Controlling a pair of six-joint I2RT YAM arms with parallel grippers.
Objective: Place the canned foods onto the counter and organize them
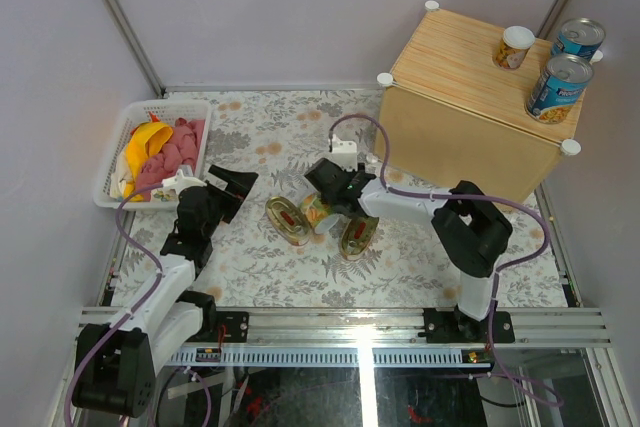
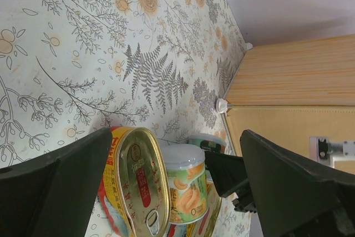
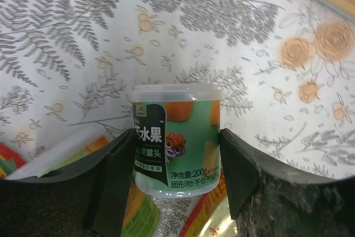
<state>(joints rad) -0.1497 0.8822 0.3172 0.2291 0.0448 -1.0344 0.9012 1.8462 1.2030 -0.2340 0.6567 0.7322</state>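
- Right gripper is down on the floral table, with the green-labelled can tipped over between its fingers.
- Those fingers sit right up against both sides of the can. Whether it's truly clamped or just bracketed, I cannot tell.
- Just beside it is a second small can with a pale lid and an orange-fruit label.
- Two gold oval tins flank that pair on the table, one to the left and one to the right.
- Left gripper hangs wide apart near the left tin, holding nothing.
- Up on the counter there's one small can plus two blue-labelled cans, all upright toward its right end.
- White basket sits at far left with yellow and pink items inside.
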